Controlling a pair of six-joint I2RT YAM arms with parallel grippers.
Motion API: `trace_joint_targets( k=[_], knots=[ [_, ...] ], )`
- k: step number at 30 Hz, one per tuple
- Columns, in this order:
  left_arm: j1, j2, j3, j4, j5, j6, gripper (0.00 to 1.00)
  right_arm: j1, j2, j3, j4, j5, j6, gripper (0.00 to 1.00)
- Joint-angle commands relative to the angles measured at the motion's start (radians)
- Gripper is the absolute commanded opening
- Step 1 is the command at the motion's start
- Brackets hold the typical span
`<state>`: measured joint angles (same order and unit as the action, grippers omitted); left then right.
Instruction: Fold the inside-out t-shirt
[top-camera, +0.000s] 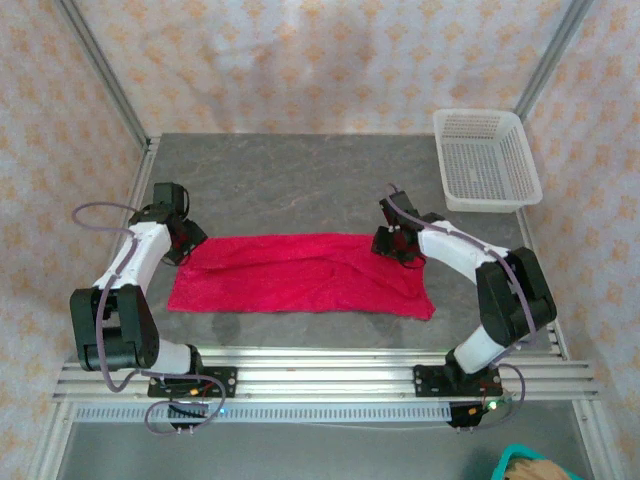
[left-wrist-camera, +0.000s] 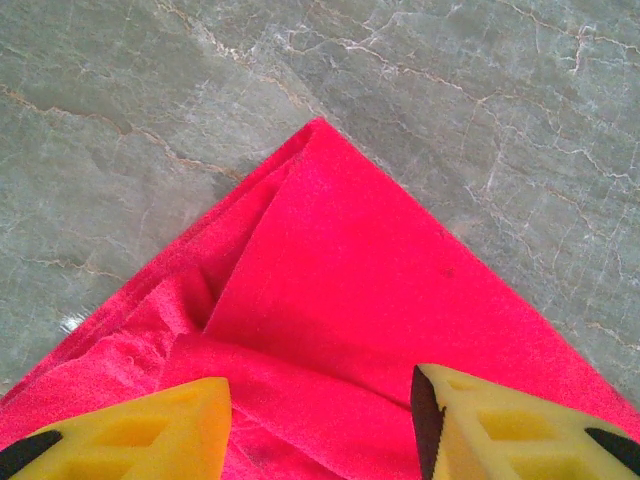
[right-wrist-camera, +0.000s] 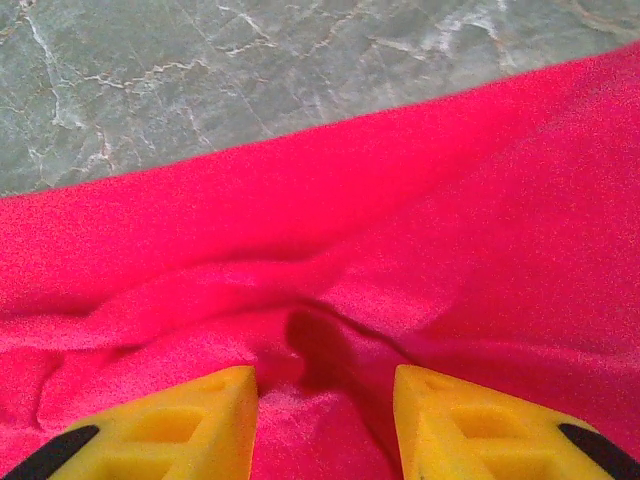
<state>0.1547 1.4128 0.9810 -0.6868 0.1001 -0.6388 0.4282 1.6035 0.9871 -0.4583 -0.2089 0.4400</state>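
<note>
Hovering left gripper (left-wrist-camera: 320, 425): fingers spread, pinching nothing, above the far-left corner of the t-shirt (left-wrist-camera: 380, 300).
Right gripper (right-wrist-camera: 325, 415): also spread, straddling a raised wrinkle.
Lie of t-shirt: long flat band across the table (top-camera: 300, 180), between both arms.
Next fold: I'd pinch all layers at each end and lift evenly.

One bright red-pink soft fabric t-shirt (top-camera: 300, 275) is counted at the frame's centre. One white plastic mesh basket (top-camera: 528, 185) is counted at upper right. One grey marbled table (top-camera: 290, 185) and two white-and-black robot arms are counted: left arm (top-camera: 140, 255), right arm (top-camera: 455, 245).
</note>
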Motion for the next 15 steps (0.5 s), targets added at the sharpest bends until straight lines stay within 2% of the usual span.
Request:
trace_joint_targets(
  k=[1, 4, 6, 10, 11, 15],
  knots=[
    [-0.008, 0.012, -0.004, 0.02, 0.002, -0.01, 0.51, 0.021, 0.019, 0.039, 0.03, 0.013, -0.019, 0.4],
    [-0.015, 0.025, -0.002, 0.026, 0.006, -0.01, 0.5, 0.032, 0.021, 0.041, 0.037, 0.004, -0.008, 0.36],
    [-0.018, 0.033, 0.001, 0.028, 0.007, -0.012, 0.5, 0.037, 0.02, 0.038, 0.041, -0.001, -0.004, 0.31],
    [-0.027, 0.047, 0.004, 0.032, 0.007, -0.013, 0.49, 0.04, 0.008, 0.038, 0.02, -0.003, 0.0, 0.04],
    [-0.03, 0.049, 0.006, 0.029, 0.007, -0.013, 0.48, 0.043, -0.005, 0.039, 0.005, -0.002, 0.002, 0.0],
    [-0.034, 0.042, 0.008, 0.023, 0.003, -0.013, 0.48, 0.092, -0.114, 0.014, -0.051, 0.007, 0.038, 0.0]
  ],
)
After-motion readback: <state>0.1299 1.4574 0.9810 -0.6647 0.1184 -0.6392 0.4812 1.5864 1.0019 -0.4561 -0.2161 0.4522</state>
